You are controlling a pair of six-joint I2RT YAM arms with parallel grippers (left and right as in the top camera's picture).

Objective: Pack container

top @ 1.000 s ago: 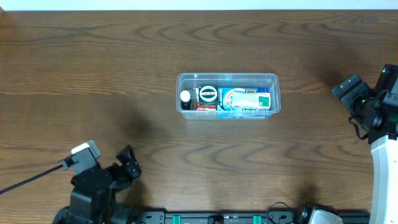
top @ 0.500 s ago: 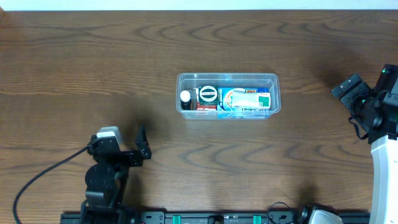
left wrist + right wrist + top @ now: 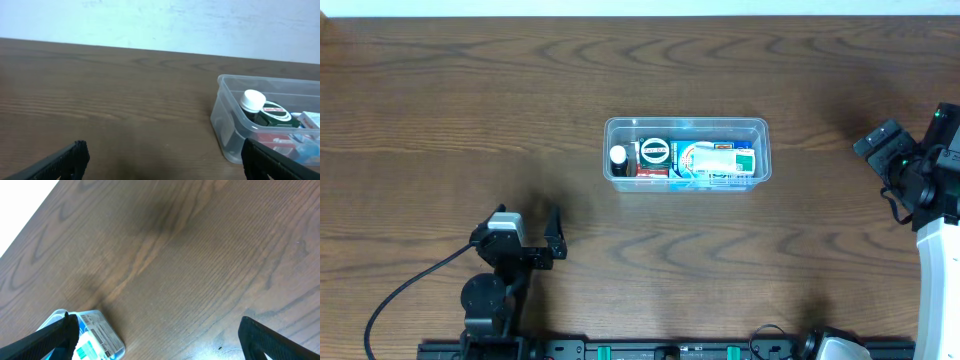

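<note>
1. Dark brown table [image 3: 440, 100], wavy wood grain running side to side, filling nearly the whole overhead view.
2. Set flat on it near the middle, a little toward the far edge: one clear container [image 3: 720, 120], long side parallel to that edge.
3. Soft dark shadows on the wood, near left of the container and far right.

In the left wrist view the container [image 3: 227, 125] is cut off by the right edge, and of the left pincer [image 3: 162, 152] only two dark fingertips [image 3: 60, 161] are seen, at the lower corners. In the right wrist view merely one corner of the container is shown, lower left. From overhead, the print on the packets [image 3: 715, 160] cannot be read.
</note>
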